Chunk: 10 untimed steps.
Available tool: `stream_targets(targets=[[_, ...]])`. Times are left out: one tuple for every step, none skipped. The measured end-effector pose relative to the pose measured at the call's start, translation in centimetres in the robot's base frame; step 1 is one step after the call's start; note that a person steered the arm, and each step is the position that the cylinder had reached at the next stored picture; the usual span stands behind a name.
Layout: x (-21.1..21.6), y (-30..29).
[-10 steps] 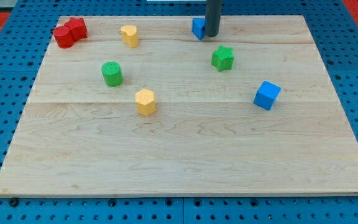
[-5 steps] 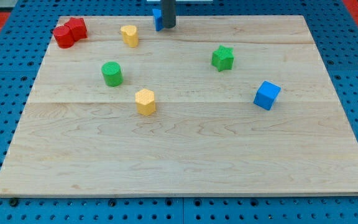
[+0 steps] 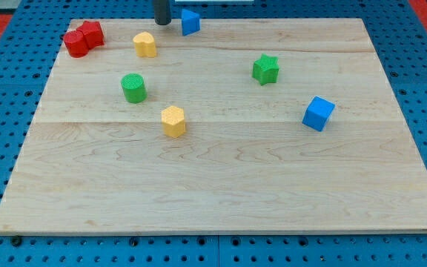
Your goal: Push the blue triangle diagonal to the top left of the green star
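The blue triangle (image 3: pixel 190 21) sits at the board's top edge, up and to the left of the green star (image 3: pixel 265 69), which lies right of centre near the top. My tip (image 3: pixel 161 23) is just left of the blue triangle, with a small gap, and above the yellow block (image 3: pixel 145 44) near the view's top.
Two red blocks (image 3: pixel 82 38) touch at the top left corner. A green cylinder (image 3: pixel 133 87) and a yellow hexagonal block (image 3: pixel 173 121) lie left of centre. A blue cube (image 3: pixel 318 113) lies at the right. The wooden board (image 3: pixel 221 185) rests on a blue pegboard.
My tip swept left along the top edge, carrying the blue triangle left, then passed it. The upper yellow block shifted a little left.
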<state>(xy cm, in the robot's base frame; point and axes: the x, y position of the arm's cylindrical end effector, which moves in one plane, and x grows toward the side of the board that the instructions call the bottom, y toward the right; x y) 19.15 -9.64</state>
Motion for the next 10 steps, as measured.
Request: stream_targets(targets=[[0.1, 6.4], [2.1, 9.5], [7.1, 10.8], [7.2, 20.3], [1.9, 23.2], [0.0, 22.2], [0.0, 21.8], [0.0, 19.5], [0.1, 14.9], [0.1, 13.4]])
